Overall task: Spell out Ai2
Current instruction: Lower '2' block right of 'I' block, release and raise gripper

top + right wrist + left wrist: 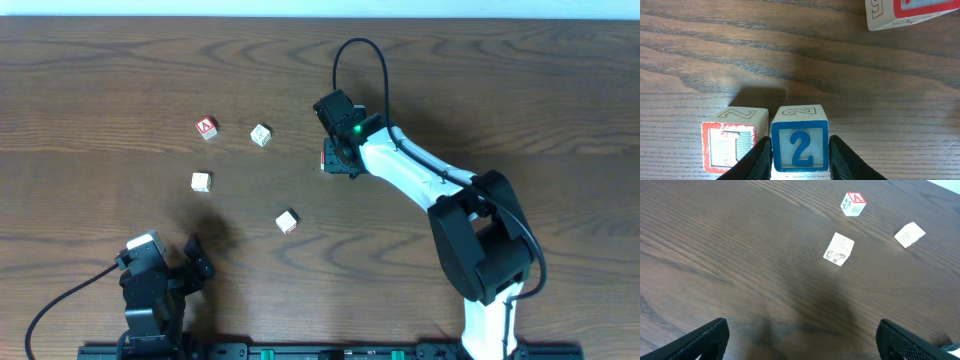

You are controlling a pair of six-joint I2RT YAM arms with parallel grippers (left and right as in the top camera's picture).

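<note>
In the right wrist view, a blue "2" block point(800, 145) stands on the table with its left side against a red "I" block point(732, 145). My right gripper point(800, 160) has a finger on each side of the "2" block, opening around it. In the overhead view, the right gripper point(337, 157) covers this pair at the table's middle. A red "A" block point(207, 127) lies apart to the left and also shows in the left wrist view point(853, 204). My left gripper point(802, 342) is open and empty, raised over bare table near the front left point(195, 258).
Three plain-faced blocks lie loose: one right of the "A" block point(261, 134), one below it point(201, 181), one nearer the front point(287, 221). A red-bordered block point(905, 12) shows at the top right of the right wrist view.
</note>
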